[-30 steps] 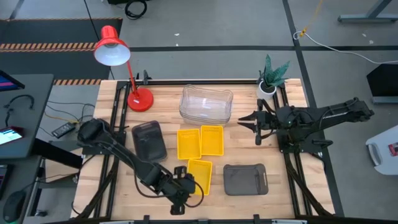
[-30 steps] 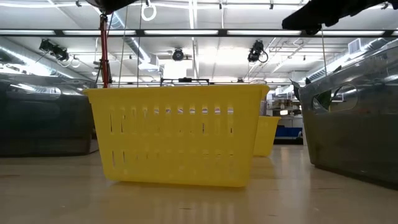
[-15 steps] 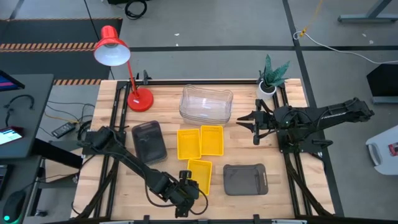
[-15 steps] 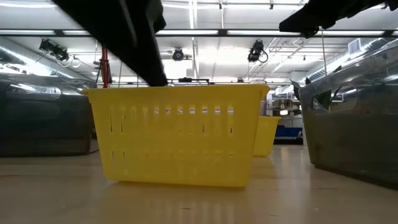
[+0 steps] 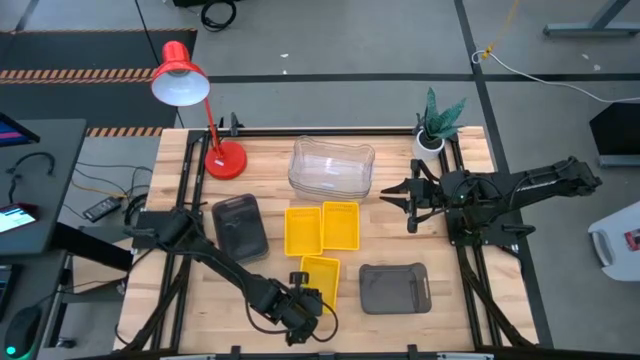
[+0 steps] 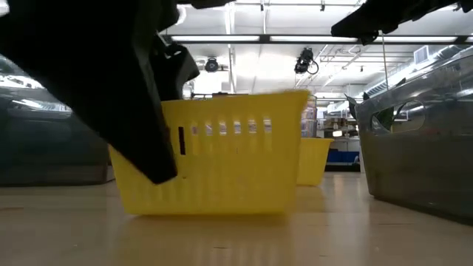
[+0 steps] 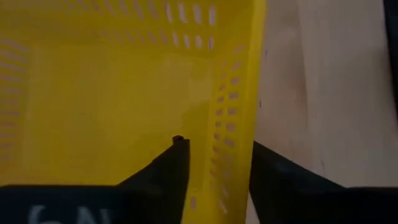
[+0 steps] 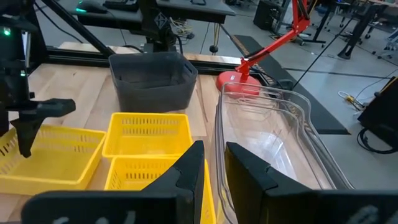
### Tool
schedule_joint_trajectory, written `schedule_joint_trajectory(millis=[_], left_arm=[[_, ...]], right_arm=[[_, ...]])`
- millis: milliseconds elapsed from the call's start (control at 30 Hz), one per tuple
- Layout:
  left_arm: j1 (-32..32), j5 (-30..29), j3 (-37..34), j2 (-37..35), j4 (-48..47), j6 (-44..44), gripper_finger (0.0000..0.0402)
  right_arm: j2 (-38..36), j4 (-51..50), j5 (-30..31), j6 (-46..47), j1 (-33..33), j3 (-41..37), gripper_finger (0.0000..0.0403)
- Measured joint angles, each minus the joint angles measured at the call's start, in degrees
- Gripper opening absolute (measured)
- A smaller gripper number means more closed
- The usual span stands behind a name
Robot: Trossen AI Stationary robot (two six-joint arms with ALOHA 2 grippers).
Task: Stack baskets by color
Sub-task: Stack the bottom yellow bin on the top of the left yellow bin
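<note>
Three yellow baskets lie mid-table: two side by side (image 5: 304, 230) (image 5: 341, 224) and one nearer (image 5: 322, 276). My left gripper (image 5: 300, 310) is down at the nearer basket's near left corner and closing on its wall. In the low view that basket (image 6: 236, 162) rests on the table, its rim slanting up to the right. My right gripper (image 5: 413, 205) hovers at the right, fingers (image 8: 196, 165) slightly apart, holding nothing. There are grey baskets at left (image 5: 240, 226) and near right (image 5: 395, 288), and a clear basket (image 5: 332, 167) at the far middle. My left gripper straddles the slotted wall (image 7: 221, 155) of the nearer yellow basket at its near left corner. One finger (image 7: 177, 168) is inside the basket and the other (image 7: 277, 177) outside. The fingers slant down from the table's left. The basket's bottom stays on the table.
A red desk lamp (image 5: 180, 75) with its base (image 5: 225, 160) stands at the far left. A small potted plant (image 5: 437, 125) stands at the far right. Bare wood lies at the near left (image 5: 170, 300) and between the near baskets (image 5: 350, 295).
My left gripper has come down toward the table's near edge, onto the nearer yellow basket's near left corner. It now fills the left of the low view. The basket stood level before. It has now shifted, and its rim slants.
</note>
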Motion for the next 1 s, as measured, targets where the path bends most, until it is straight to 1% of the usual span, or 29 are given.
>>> schedule_joint_trajectory(millis=[133, 267, 300, 433, 567, 700, 833, 1000], left_arm=[[0.17, 2.95, 0.00, 0.03, 0.04, -0.06, 0.0095], [0.52, 7.93, 0.00, -0.15, 0.01, -0.03, 0.0025], [0.67, 9.25, 0.05, -0.31, 0.06, -0.29, 0.0014], [1.20, 15.20, 0.08, -1.63, 0.45, -1.47, 0.0012], [1.66, 16.81, 1.17, -5.15, -2.35, -3.52, 0.0006], [2.05, 16.82, 1.22, -9.52, -3.54, -5.21, 0.0005], [2.31, 15.04, 1.25, -12.65, -4.77, -5.66, 0.0005], [3.09, 14.28, 1.25, -14.40, -10.65, -7.02, 0.0005]], right_arm=[[0.00, 0.00, 0.01, 0.31, 0.00, 0.00, 0.0071], [0.00, 0.00, -0.01, 0.13, 0.00, 0.00, 0.0071], [0.00, 0.00, 0.00, 0.11, 0.00, 0.00, 0.0071], [0.00, 0.00, -0.01, 0.08, 0.00, 0.00, 0.0071], [0.00, 0.01, -0.01, 0.04, 0.00, 0.00, 0.0071], [0.00, 0.00, -0.01, 0.11, 0.00, 0.00, 0.0071], [0.00, -0.02, 0.00, 0.13, 0.00, 0.00, 0.0071], [0.00, -0.02, -0.03, 0.15, 0.00, 0.00, 0.0071]])
